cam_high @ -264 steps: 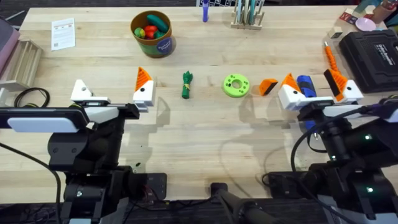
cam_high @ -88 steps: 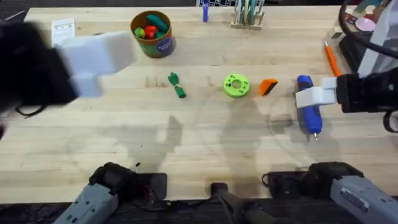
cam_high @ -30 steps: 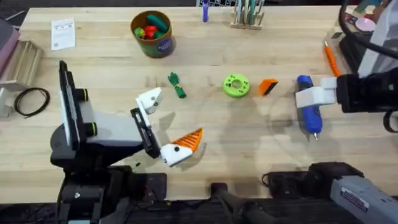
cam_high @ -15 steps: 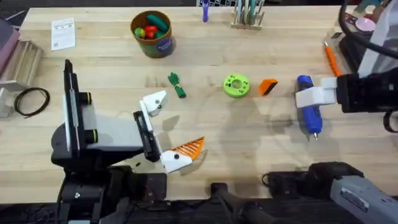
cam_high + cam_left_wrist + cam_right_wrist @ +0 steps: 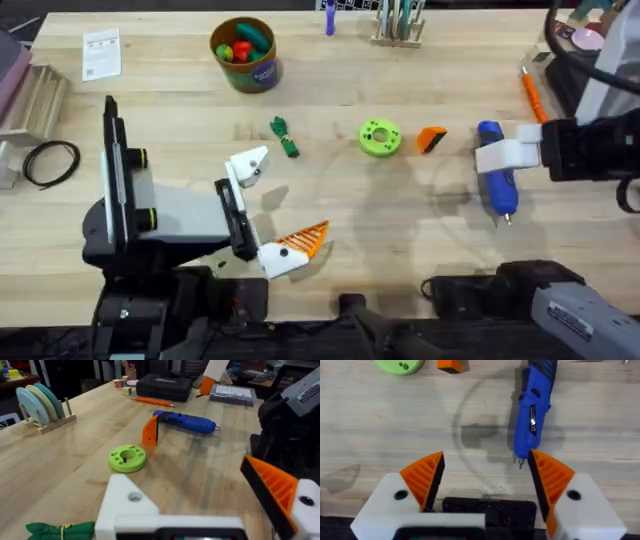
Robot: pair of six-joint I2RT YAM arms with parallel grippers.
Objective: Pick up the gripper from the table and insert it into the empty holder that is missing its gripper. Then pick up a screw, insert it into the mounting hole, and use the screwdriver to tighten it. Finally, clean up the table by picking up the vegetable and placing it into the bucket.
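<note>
Just right of the lime-green disc (image 5: pixel 379 137) lies the gripper (image 5: pixel 431 139) tip, not yet picked up; the first step is in hand. The left gripper (image 5: pixel 265 210) gapes wide, its holder (image 5: pixel 246 165) bare. The right gripper (image 5: pixel 485 482), also wide, hovers over the screwdriver (image 5: pixel 493 167) and should next shift toward the disc. The wooden table (image 5: pixel 330 230) is cluttered at its far edge.

Light wooden table (image 5: pixel 330 190); black case (image 5: pixel 165 385) at far edge, dim cluttered room behind.

Glossy blue plastic screwdriver (image 5: pixel 532 412), wooden table (image 5: pixel 400 230)
</note>
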